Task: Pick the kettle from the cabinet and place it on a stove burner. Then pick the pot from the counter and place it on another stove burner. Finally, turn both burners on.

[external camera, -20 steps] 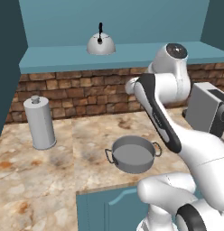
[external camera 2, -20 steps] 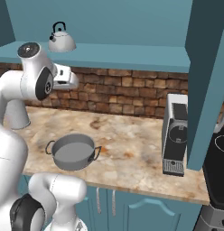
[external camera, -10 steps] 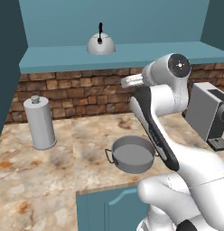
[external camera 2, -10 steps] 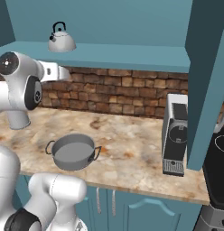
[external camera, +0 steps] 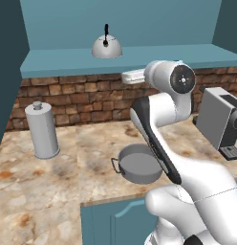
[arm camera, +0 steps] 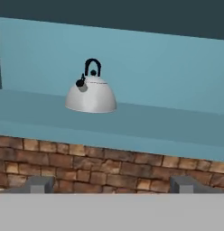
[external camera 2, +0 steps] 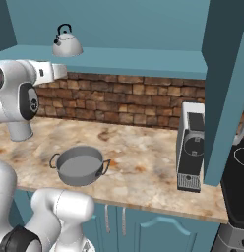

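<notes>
Basically nothing done yet, by the look of it. Teal-blue wall cabinet (external camera: 139,57) with the plain flat shelf up ahead of the hand and above it, beige-and-brown marbled stone counter (external camera 2: 143,162) well below. Glossy black glass cooktop (external camera 2: 238,189) far off to the side of the hand, nothing sitting on the part that shows. Shallow round grey metal pot (external camera: 138,163) with two loop handles down on the counter under the arm, untouched. Small dome-shaped silvery-white kettle (arm camera: 91,92) with the thin black arched handle upright on the shelf, ahead of the hand and higher, well apart from it. Two-finger gripper (arm camera: 110,184) spread wide, holding nothing, aimed at the brick wall just under the shelf edge. So all left to do: kettle, pot, both burners.

On views: cooktop corner and the boxy grey-and-black machine (external camera 2: 190,146) seen front-on from the right base view. Tall grey cylindrical canister (external camera: 42,129) visible from the left base view, off to the far side. Hand view best for the kettle's knob and spout side, plus both grey fingertips (arm camera: 38,184) low in the frame.
</notes>
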